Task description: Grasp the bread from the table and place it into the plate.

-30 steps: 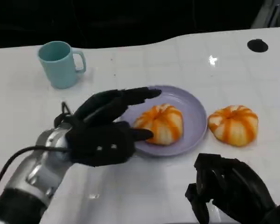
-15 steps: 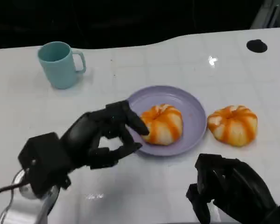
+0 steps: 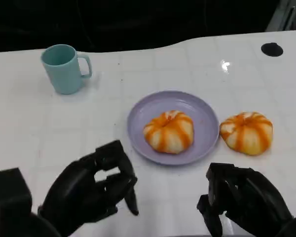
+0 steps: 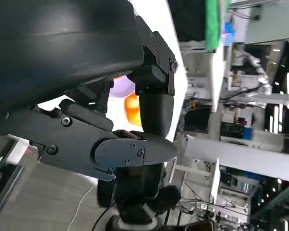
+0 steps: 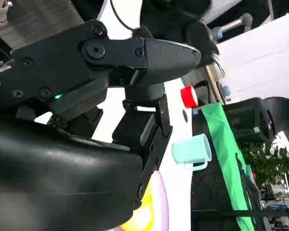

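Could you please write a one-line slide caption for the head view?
One bread on the purple plate, another bread beside it; both hands low.

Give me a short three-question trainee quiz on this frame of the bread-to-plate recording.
1. True or false: a bread lies on the purple plate.
2. Which thing stands farthest to the robot's left: A) teal mug B) second bread C) black disc?
3. Fill in: the left hand holds ____.

Key: 1 true. 2 A. 3 nothing; its fingers are curled over the table, short of the plate.
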`<state>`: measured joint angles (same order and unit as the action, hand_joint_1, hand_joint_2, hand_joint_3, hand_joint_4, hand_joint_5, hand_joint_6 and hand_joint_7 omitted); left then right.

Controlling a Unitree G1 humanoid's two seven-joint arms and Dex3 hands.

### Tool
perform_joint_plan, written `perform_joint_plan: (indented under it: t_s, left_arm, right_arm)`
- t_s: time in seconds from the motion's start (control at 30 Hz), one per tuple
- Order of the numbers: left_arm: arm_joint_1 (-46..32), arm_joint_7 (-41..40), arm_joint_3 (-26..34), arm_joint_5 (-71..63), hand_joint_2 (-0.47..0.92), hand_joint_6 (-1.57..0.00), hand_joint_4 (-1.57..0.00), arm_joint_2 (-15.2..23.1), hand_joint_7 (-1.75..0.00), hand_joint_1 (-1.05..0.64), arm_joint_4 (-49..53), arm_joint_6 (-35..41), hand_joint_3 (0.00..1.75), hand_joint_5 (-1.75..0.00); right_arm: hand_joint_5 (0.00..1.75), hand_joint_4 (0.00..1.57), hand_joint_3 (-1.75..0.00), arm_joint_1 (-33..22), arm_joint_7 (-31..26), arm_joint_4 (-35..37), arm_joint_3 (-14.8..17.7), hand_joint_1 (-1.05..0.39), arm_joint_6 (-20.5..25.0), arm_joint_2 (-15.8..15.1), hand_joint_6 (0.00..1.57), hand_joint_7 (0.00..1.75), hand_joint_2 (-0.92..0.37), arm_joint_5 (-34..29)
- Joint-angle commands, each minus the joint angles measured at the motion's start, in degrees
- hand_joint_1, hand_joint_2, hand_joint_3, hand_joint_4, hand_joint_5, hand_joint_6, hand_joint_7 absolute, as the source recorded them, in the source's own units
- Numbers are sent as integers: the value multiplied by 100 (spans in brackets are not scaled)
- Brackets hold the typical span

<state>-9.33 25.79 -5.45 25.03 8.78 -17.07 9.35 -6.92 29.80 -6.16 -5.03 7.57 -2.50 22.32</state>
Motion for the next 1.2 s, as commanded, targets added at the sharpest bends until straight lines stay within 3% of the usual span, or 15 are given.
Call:
perform_joint_plan:
  t_s: [0.03, 0.47, 1.2]
  left_arm:
    - [-402, 68, 0, 192, 92, -57, -81, -221, -175, -55, 9, -133, 40, -175]
    - [-372, 438, 95, 147, 92, -66, -89, -599, -175, -63, 831, -801, 34, -175]
    - [-230, 714, 242, 218, 92, -65, -89, -612, -175, -61, 1086, -770, 30, -175]
  right_arm:
    - [163, 121, -54, 20, 41, -12, 67, -92, -36, -88, 104, 149, -83, 26]
    - [163, 121, -53, 106, 113, 124, 138, -93, -134, -101, 103, 149, -84, 11]
    - [166, 120, -54, 178, 104, 234, 161, -93, -133, -51, 103, 150, -83, 28]
